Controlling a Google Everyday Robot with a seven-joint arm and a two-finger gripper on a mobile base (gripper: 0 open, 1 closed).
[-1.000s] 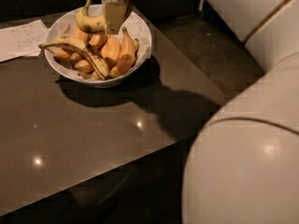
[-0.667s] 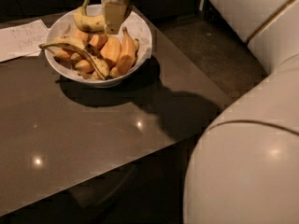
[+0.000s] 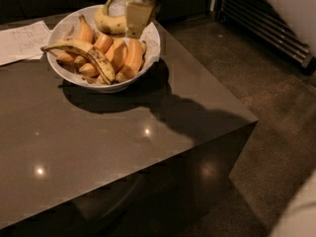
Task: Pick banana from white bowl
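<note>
The white bowl (image 3: 150, 46) stands at the table's far left and holds several bananas. The plump yellow banana (image 3: 109, 23) with a greenish stem lies at the bowl's far side, stem pointing up. A long, thin brown-spotted banana (image 3: 84, 53) lies across the front, with shorter orange-toned bananas (image 3: 123, 56) beside it. My gripper (image 3: 138, 15) hangs down from the top edge over the bowl's far rim, right against the yellow banana's right end. Its contact with the banana is hidden.
A sheet of paper (image 3: 22, 41) lies on the dark glossy table (image 3: 123, 142) left of the bowl. The table's right edge drops to a speckled floor (image 3: 276, 112). A slatted grille (image 3: 266, 26) runs along the far right. A white part of my body (image 3: 301, 216) shows at the bottom right.
My large white arm has swung out of the right side of the view, uncovering the floor and table corner. The gripper and the yellow banana have shifted a little to the right.
</note>
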